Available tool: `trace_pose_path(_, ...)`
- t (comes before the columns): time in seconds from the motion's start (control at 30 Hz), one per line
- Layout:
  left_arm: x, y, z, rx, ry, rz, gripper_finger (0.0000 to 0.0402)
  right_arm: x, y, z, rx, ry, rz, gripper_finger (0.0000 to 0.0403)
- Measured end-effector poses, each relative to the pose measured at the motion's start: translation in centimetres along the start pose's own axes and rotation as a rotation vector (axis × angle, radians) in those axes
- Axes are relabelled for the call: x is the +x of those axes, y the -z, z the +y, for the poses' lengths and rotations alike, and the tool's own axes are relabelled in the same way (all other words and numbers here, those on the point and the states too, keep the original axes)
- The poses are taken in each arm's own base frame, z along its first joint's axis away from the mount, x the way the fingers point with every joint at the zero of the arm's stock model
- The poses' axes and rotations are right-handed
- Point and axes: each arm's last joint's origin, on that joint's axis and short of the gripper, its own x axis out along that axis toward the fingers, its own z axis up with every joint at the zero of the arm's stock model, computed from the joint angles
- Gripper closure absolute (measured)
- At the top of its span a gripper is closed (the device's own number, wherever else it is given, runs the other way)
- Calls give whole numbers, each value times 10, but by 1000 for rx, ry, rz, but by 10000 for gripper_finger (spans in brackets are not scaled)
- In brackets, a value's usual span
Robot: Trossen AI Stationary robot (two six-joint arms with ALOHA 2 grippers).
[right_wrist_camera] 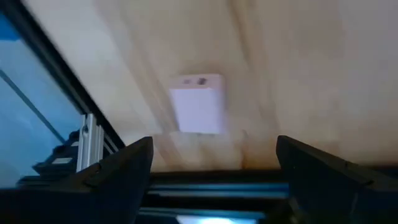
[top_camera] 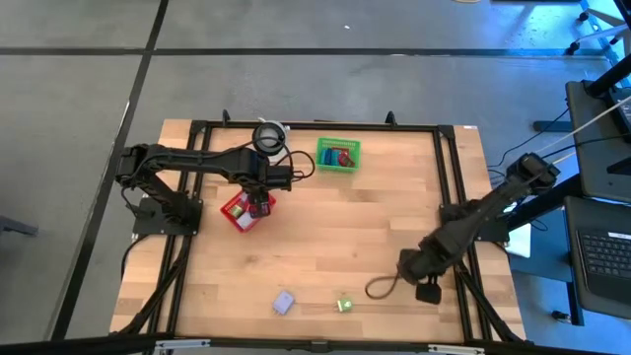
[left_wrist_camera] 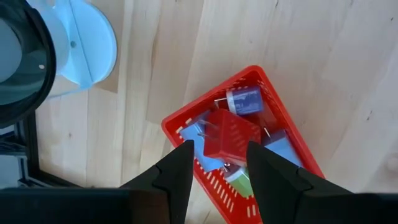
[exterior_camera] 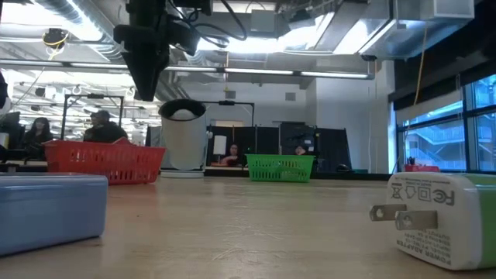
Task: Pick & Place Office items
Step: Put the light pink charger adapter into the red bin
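Left tool [left_wrist_camera: 217, 171] hangs part-open over the red basket [top_camera: 240, 210] holding nothing, right tool [right_wrist_camera: 211, 163] wide open, empty; lavender piece [top_camera: 284, 302] and green piece [top_camera: 344, 304] remain on the surface [top_camera: 335, 227]

Two baskets toward the table's [top_camera: 325, 232] far edge, loose pieces along the near edge.

We see the mesh basket [top_camera: 240, 210] (pieces [left_wrist_camera: 231, 134] inside) toward the left edge, the rectangular basket [top_camera: 337, 155] beyond it, a cylinder [top_camera: 268, 136] between them, and two adapters [top_camera: 284, 303] [top_camera: 344, 304] side by side near the front edge.
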Motion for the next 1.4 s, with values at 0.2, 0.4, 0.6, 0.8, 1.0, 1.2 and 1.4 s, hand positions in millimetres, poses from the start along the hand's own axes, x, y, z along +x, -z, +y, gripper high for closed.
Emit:
trace_pose_path(0.2, 0, 0, 1, -1, -49, -12, 258, 23, 9, 15, -80, 63, 5, 59)
trace_pose_path(0.4, 0, -1, 1, 3, -53, -21, 258, 50, 4, 23, -105, 122, 28, 59)
trace_pose_path(0.6, 0, -3, 1, 1, -50, -38, 258, 73, -7, 27, -104, 138, 35, 59)
trace_pose_path(0.8, 0, -3, 1, 2, -50, -40, 258, 82, -10, 27, -87, 156, 60, 80)
trace_pose_path(1.0, 0, -3, 1, 1, -50, -40, 258, 83, -10, 25, -81, 179, 62, 172)
trace_pose_path(1.2, 0, -3, 1, 1, -51, -41, 258, 82, -12, 24, -38, 168, 78, 212)
trace_pose_path(1.4, 0, -3, 1, 0, -52, -42, 258, 62, -29, 30, 99, 127, -14, 212)
